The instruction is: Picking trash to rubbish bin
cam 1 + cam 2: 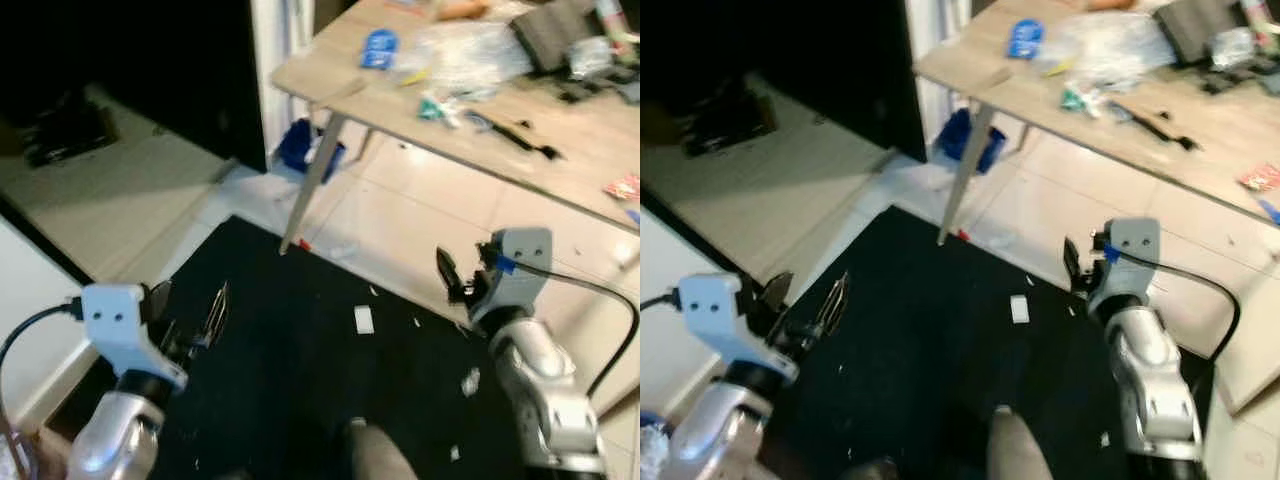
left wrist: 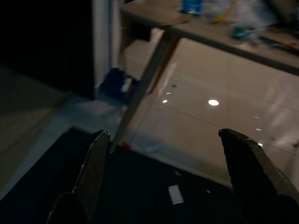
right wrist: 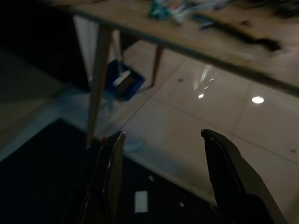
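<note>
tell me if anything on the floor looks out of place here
Yes: small white scraps are scattered on the black mat, the largest a white paper piece between the two grippers. More bits lie near the right gripper, and a red speck sits by the table leg. The left gripper holds nothing.

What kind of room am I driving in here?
Probably a home living or dining area: a wooden table cluttered with plastic wrapping, glossy floor tiles, and a black rug littered with paper scraps. Both grippers, left and right, hover open over it.
</note>
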Available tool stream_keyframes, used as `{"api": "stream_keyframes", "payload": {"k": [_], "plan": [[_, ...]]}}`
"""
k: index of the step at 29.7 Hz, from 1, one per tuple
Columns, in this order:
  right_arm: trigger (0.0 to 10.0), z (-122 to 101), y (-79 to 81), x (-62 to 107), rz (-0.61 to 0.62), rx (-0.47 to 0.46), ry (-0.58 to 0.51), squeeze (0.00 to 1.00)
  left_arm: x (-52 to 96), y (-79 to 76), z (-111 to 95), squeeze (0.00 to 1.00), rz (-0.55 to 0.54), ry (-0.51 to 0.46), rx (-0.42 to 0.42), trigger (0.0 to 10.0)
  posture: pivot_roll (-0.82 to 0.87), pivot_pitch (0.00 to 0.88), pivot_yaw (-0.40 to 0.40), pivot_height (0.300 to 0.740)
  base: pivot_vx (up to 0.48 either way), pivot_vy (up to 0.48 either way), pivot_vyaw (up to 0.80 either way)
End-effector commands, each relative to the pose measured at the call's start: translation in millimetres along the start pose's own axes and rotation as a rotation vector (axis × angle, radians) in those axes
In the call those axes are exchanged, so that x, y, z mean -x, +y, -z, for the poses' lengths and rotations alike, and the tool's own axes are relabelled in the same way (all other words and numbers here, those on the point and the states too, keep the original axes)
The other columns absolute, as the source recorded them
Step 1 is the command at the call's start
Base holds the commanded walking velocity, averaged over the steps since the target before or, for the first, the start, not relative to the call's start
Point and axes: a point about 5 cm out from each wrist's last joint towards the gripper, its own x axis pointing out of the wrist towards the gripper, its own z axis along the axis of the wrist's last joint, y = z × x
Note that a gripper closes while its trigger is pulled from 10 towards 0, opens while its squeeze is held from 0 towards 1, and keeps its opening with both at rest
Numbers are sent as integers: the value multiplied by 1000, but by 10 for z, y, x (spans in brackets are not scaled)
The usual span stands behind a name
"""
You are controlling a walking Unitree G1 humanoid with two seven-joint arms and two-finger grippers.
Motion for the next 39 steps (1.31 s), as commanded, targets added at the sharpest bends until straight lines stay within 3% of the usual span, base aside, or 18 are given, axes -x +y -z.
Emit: {"api": "stream_keyframes", "payload": {"k": [1,39], "plan": [[10000,69,27,31,-6,-17,29,0,44,35,41,0,-16,27,2,10000,-157,123,34,740,0,0,-800],[10000,41,15,43,-1,-25,2,0,42,34,42,0,-27,38,-6,10000,-158,122,31,740,0,0,-758]]}}
